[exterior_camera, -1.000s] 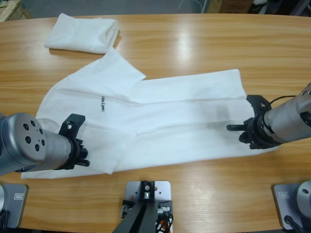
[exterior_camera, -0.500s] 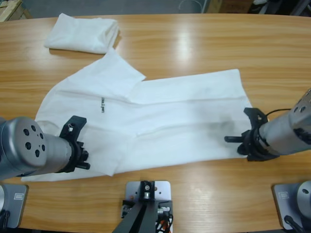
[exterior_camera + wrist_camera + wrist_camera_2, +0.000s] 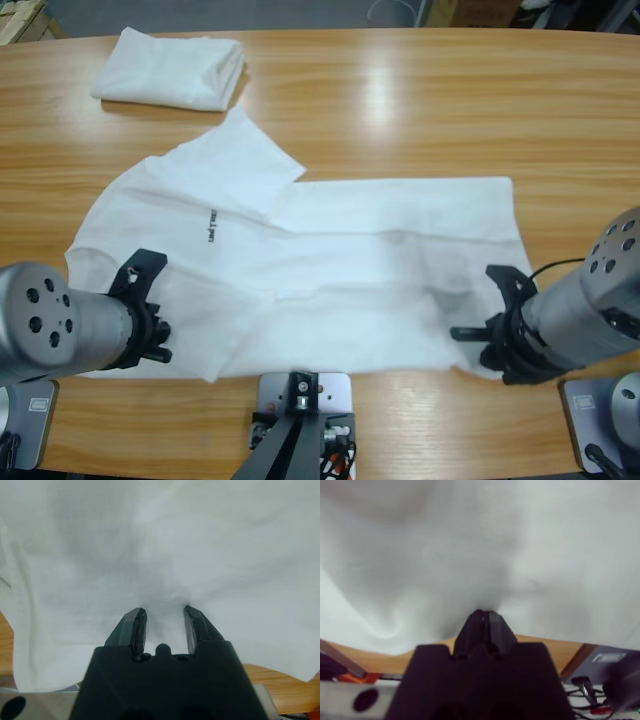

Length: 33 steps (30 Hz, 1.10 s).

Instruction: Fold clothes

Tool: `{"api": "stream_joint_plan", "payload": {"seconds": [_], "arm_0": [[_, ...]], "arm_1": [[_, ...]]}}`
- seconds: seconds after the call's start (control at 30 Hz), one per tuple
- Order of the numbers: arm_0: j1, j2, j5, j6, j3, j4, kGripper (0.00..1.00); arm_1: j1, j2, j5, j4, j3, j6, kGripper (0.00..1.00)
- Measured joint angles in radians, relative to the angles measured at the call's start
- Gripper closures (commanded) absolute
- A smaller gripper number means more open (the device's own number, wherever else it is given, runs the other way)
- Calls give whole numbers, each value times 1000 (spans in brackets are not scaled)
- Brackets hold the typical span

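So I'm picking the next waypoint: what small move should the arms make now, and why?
Probably lift both grippers slightly and carry the near edge a little further toward the near side of the table. The right gripper is shut on the spread T-shirt; the left gripper has cloth lying nearly flat under its parted jaws, so grip looks unconfirmed. The shirt lies unfolded.

Both arms: silver-grey brushed-metal cylinders w/ round end caps dotted w/ small dark holes, approx. 5 on the left arm [image 3: 50, 325], 6 on the right arm [image 3: 595, 310]. Each narrows to a black, knobbly wrist collar w/ a matte black bracket sticking out at the tool end; a thin black cable loops off the right wrist. Wrist views: left tool [image 3: 163, 622] has a blocky matte black body w/ two tapered black prongs, glossy on inner faces, small round bump betw. them at the base; right tool [image 3: 485, 625] same black body, tip reads as one blunt wedge.
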Motion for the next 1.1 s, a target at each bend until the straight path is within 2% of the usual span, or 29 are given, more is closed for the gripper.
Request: {"api": "stream_joint_plan", "payload": {"seconds": [0.03, 0.07, 0.1, 0.17, 0.23, 0.27, 0.4, 0.5, 0.6, 0.73, 0.87, 0.9, 0.93, 1.1], "arm_0": [[-2, -4, 0, 0, 6, 0, 689], [-3, -8, 0, 0, 11, 0, 594], [-5, -11, 0, 0, 14, 0, 521], [-9, -17, 0, 0, 15, 1, 326], [-10, -24, 0, 0, 15, 2, 160], [-10, -31, 0, 0, 15, 3, 116], [-10, -71, 0, 0, -3, 5, 115], [-6, -123, 0, 10, -23, 10, 117], [38, -139, 17, 58, -37, 12, 105], [207, -158, 68, 189, -51, 12, 78], [399, -192, 60, 537, -94, -82, 104], [439, -192, 46, 626, -116, -97, 178], [474, -190, 24, 702, -144, -106, 211], [642, -135, -127, 899, -338, -85, 207]], "arm_1": [[9, 4, 5, 17, -2, 8, 744], [18, 8, 8, 35, -3, 16, 194], [24, 11, 9, 51, -5, 22, 17], [31, 13, 3, 98, -14, 36, 0], [34, 10, -56, 183, -48, 44, 0], [35, -1, -99, 227, -78, 44, 0], [35, -106, -194, 303, -182, -2, 0], [35, -147, -208, 310, -223, -61, 0], [35, -148, -211, 310, -239, -126, 0], [-4, -151, -213, 292, -278, -243, 0], [-129, -185, -195, 236, -282, -374, 0], [-170, -192, -184, 227, -284, -397, 0], [-212, -199, -167, 222, -288, -420, 0], [-405, -203, -78, 185, -313, -490, 0]]}}
